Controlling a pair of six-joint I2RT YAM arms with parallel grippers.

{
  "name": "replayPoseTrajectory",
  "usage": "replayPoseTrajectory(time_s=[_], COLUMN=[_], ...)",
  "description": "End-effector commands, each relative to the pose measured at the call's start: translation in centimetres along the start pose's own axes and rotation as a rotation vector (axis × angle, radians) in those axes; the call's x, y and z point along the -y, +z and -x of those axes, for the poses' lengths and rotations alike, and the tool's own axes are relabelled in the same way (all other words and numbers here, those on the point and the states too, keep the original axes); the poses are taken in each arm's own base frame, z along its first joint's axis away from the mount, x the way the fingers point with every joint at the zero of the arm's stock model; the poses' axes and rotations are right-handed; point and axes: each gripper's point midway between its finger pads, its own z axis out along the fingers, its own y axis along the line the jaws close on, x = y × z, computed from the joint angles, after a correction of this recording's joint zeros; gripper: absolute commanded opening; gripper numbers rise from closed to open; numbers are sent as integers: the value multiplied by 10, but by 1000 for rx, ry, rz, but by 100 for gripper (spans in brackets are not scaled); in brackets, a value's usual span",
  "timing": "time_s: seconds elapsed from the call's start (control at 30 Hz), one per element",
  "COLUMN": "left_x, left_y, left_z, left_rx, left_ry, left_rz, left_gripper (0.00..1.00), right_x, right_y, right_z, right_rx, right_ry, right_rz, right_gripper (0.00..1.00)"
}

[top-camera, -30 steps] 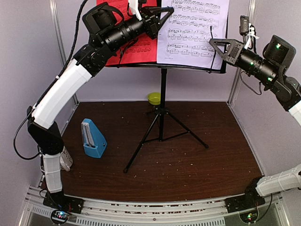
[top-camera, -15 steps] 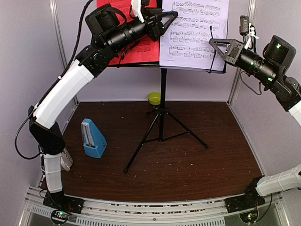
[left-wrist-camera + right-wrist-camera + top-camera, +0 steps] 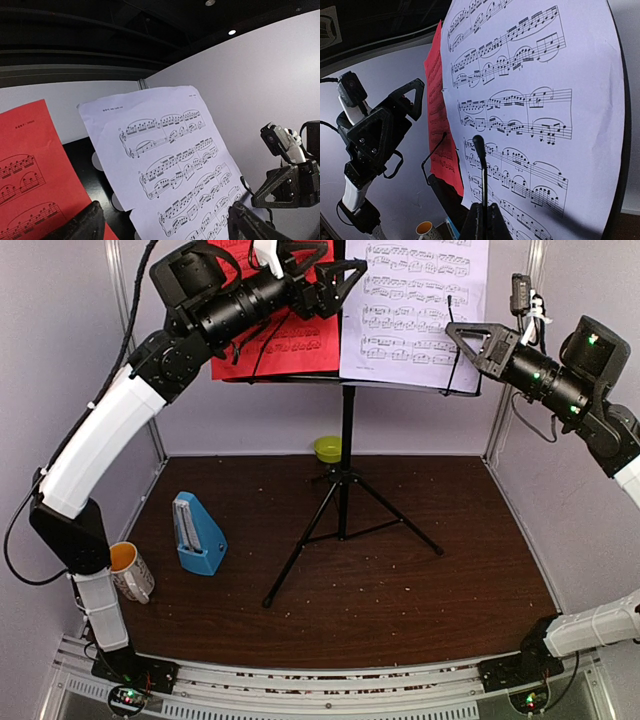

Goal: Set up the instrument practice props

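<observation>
Black and tripod-legged, the music stand (image 3: 347,420) is standing in the middle of the brown surface (image 3: 450,590), a little toward its far edge, with its desk raised high. A red music sheet (image 3: 290,340) and a white music sheet (image 3: 415,300) are leaning on it side by side, the red toward the left edge and the white slightly apart from it. The left end effector (image 3: 165,222) is hovering in front of the seam between the two sheets, its fingers (image 3: 90,222) spreading wide and gripping nothing. The right end effector (image 3: 452,332) is reaching in at the white sheet's right side with its fingers pressing fully together; a thin black wire (image 3: 481,170) is rising from just between their tips across the page, though whether they are pinching it I cannot tell. The blue metronome (image 3: 197,533) is sitting upright near the left edge. A white mug (image 3: 130,570) is resting at the near-left corner, and a lime-green bowl (image 3: 327,448) is sitting against the far edge behind the stand.
</observation>
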Motion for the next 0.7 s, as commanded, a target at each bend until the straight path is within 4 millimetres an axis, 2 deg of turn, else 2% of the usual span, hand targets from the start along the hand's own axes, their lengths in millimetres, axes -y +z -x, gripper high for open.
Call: replayPoseTrajectory(time_s=[0.0, 0.07, 0.17, 0.27, 0.43, 0.67], left_x=[-12, -13, -14, -15, -14, -16], left_y=[-16, -19, -26, -32, -37, -45], left_z=[30, 32, 38, 41, 43, 43], left_rx=[24, 17, 20, 23, 20, 12], left_ry=[61, 72, 81, 81, 80, 71], left_rz=[75, 81, 91, 101, 102, 119], left_gripper=[90, 97, 98, 98, 98, 98], right_x=[-13, -13, -12, -10, -9, -12], right_y=[-11, -12, -13, -13, -15, -20], right_z=[14, 13, 13, 13, 16, 24], right_rx=[40, 37, 37, 38, 47, 67], right_ry=[-10, -9, -8, -4, -2, -20], right_rz=[49, 46, 37, 24, 12, 12], right_gripper=[0, 0, 0, 12, 39, 47])
